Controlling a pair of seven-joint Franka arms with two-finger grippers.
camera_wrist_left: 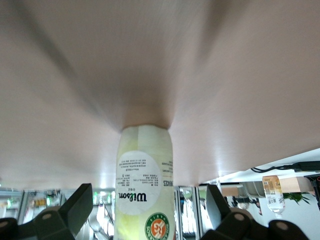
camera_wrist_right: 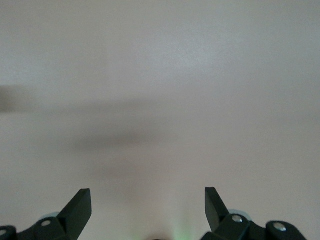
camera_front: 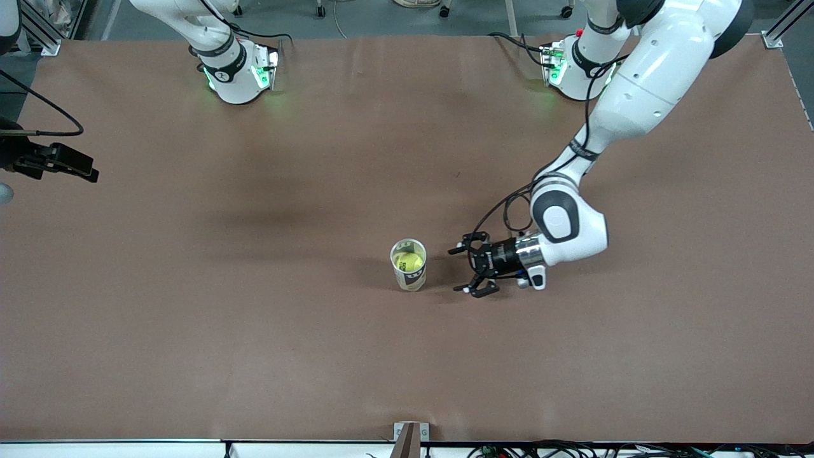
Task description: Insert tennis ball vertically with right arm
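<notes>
A tall tennis-ball can point(camera_front: 409, 266) with a white and yellow label stands upright on the brown table point(camera_front: 254, 331), its top open. A yellow tennis ball point(camera_front: 407, 260) sits inside it. My left gripper point(camera_front: 460, 270) is low beside the can, toward the left arm's end of the table, open and clear of it. In the left wrist view the can point(camera_wrist_left: 144, 180) stands between the spread fingers point(camera_wrist_left: 80, 205) without touching them. My right gripper point(camera_wrist_right: 148, 200) is open and empty over bare table. In the front view it shows as a black piece point(camera_front: 63, 164) at the right arm's end.
The two arm bases point(camera_front: 238, 73) point(camera_front: 572, 67) stand along the table's edge farthest from the front camera. A small bracket point(camera_front: 410, 439) sits at the table's nearest edge. Cables point(camera_front: 502, 213) trail from the left wrist.
</notes>
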